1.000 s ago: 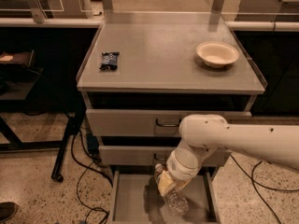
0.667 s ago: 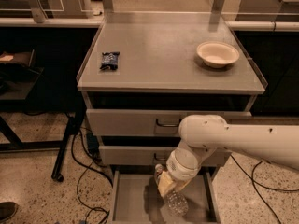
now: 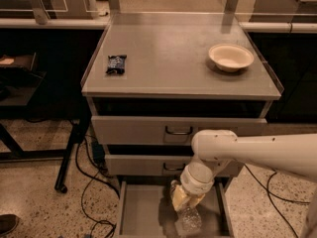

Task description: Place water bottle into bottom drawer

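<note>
Camera view: tool (image 3: 185, 201) grips water bottle (image 3: 188, 221) (clear) over bottom drawer (image 3: 141, 216).

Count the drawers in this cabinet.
3: top drawer, middle drawer below it, bottom drawer pulled open, with the gripper and bottle over it.

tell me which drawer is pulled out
The bottom drawer; the top drawer and middle drawer are shut. The gripper holds the water bottle over it.
</note>
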Tool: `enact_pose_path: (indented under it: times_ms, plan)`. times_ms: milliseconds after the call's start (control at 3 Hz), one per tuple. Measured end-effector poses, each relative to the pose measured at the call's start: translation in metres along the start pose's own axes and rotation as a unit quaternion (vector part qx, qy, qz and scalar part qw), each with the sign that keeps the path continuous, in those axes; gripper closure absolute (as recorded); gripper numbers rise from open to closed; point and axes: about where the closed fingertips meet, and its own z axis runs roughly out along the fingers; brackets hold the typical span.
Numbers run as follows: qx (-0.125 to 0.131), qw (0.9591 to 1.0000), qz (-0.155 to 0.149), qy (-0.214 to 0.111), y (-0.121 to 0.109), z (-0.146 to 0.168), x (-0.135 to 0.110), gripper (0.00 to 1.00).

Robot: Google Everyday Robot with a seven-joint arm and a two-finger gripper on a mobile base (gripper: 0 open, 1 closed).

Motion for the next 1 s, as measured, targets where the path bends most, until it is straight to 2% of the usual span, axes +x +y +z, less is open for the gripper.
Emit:
enact_pose_path:
  times_ms: [333, 667, 1000]
  plan:
    - [-0.009, 0.9998, 0.019, 0.003, -0.019, 0.018, -0.006, 1.00]
    - [-0.010, 0.9996, 0.025, 0.005, -0.022, 0.024, -0.006, 1.00]
    - [0.009, 0.9982, 0.059, -0.004, -0.028, 0.040, -0.003, 1.00]
